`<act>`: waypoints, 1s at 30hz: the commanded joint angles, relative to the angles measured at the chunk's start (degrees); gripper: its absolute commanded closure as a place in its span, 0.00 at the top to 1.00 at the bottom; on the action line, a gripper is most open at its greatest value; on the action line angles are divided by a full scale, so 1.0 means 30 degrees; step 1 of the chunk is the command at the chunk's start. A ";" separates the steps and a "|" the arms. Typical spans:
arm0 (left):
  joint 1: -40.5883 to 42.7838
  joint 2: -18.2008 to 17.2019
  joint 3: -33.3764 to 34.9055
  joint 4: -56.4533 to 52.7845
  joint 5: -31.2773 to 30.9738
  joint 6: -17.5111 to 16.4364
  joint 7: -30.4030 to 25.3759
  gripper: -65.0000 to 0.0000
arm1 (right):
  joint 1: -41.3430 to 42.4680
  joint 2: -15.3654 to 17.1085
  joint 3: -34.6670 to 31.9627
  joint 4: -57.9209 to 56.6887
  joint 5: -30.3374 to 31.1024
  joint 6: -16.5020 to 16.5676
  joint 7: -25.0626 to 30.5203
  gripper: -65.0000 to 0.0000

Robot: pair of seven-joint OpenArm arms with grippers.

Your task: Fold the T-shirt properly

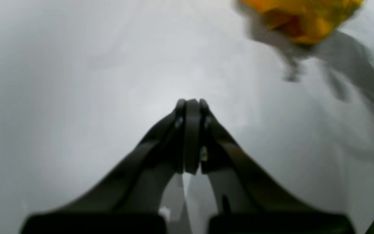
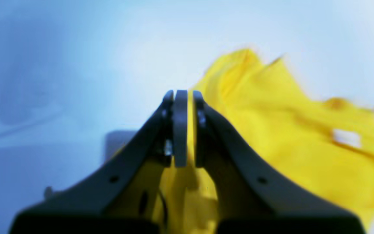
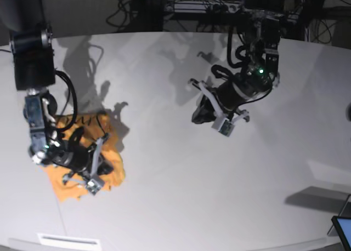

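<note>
The orange-yellow T-shirt (image 3: pixel 64 188) lies folded into a rough, wrinkled rectangle on the white table (image 3: pixel 175 201) at the left front. Dark cursive lettering shows on its far edge. My right gripper (image 3: pixel 104 166) is raised over the shirt. In the right wrist view my right gripper (image 2: pixel 180 96) is shut on a fold of the T-shirt (image 2: pixel 287 130), with yellow cloth pinched between the pads and a white label further right. My left gripper (image 3: pixel 200 117) hangs above the table's middle, well apart from the shirt. In the left wrist view my left gripper (image 1: pixel 192 104) is shut on nothing, with the T-shirt (image 1: pixel 304 19) blurred at the top right.
Cables and equipment (image 3: pixel 219 10) line the table's far edge. A screen corner (image 3: pixel 343 229) shows at the lower right, and a white strip (image 3: pixel 68 240) lies at the front left edge.
</note>
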 commanded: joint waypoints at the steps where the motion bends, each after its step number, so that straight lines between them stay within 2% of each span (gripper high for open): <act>1: -0.0051 -0.0130 -0.0296 0.0639 -0.0378 -0.0088 -0.0418 0.00 | 0.0106 0.0344 0.0932 0.1428 0.0125 -0.0156 -0.0345 0.05; 7: 0.1853 -0.0540 -0.2055 0.2075 -0.0378 -0.0088 -0.0418 0.00 | -0.3586 0.0344 0.4302 0.8168 0.0095 -0.0156 -0.3744 0.05; 11: 0.3407 -0.0658 -0.2348 0.3276 -0.0290 -0.0029 -0.0418 0.00 | -0.6429 0.0549 0.6265 1.0893 0.0095 -0.0156 -0.4037 0.05; 14: 0.4637 -0.1244 -0.2553 0.3921 -0.0349 0.0000 -0.0418 0.00 | -0.8597 0.0725 0.7349 1.2534 0.0125 -0.0156 -0.4037 0.05; 19: 0.6630 -0.1126 -0.4575 0.4419 -0.0349 0.0000 -0.0418 0.00 | -1.2026 0.0666 0.9752 1.3589 0.0242 -0.0156 -0.3891 0.05; 25: 0.9004 -0.1214 -0.5688 0.4741 -0.0349 -0.0088 -0.0476 0.00 | -1.4517 0.0051 1.2565 1.3882 0.0242 -0.0156 -0.3861 0.05; 30: 1.0498 -0.1214 -0.6216 0.4947 -0.0349 -0.0117 -0.0506 0.00 | -1.6656 -0.0066 1.3708 1.3882 0.0242 -0.0156 -0.3861 0.05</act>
